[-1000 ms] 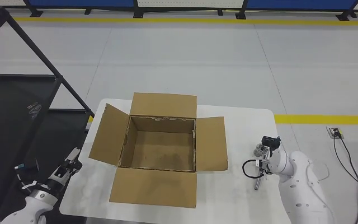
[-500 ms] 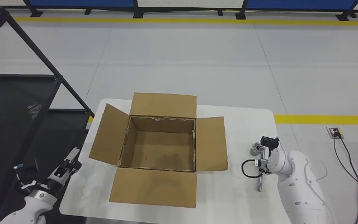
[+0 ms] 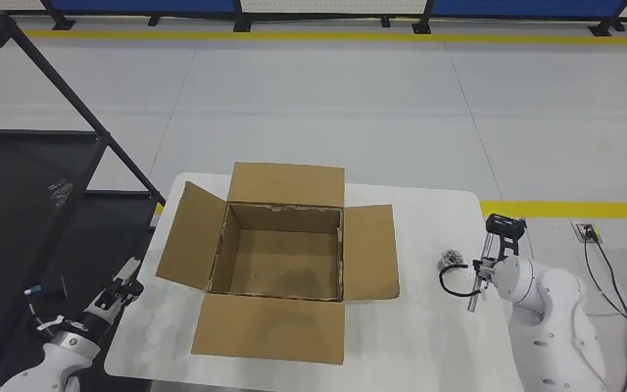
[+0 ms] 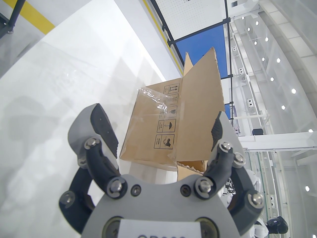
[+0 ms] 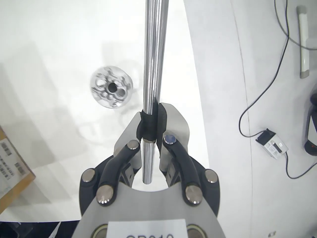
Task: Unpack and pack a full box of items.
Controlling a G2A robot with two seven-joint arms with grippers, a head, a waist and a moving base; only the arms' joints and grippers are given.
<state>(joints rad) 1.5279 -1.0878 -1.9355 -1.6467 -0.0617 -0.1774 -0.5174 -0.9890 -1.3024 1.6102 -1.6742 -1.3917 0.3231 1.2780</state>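
R tool [image 5: 151,123] clamps shiny metal rod [image 5: 154,38]; round holed disc [image 5: 111,90] beside.

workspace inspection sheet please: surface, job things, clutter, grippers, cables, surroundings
surface: white table, unmarked
job's things: cardboard box open, flaps spread, no items inside; metal rod held; metal disc lying on the table beside it
clutter: nothing seen
grippers: right gripper fingers shut on the metal rod; left gripper open, holding nothing
cables: black cable looped by the right arm; grey cable on the floor
surroundings: yellow floor line, black frame
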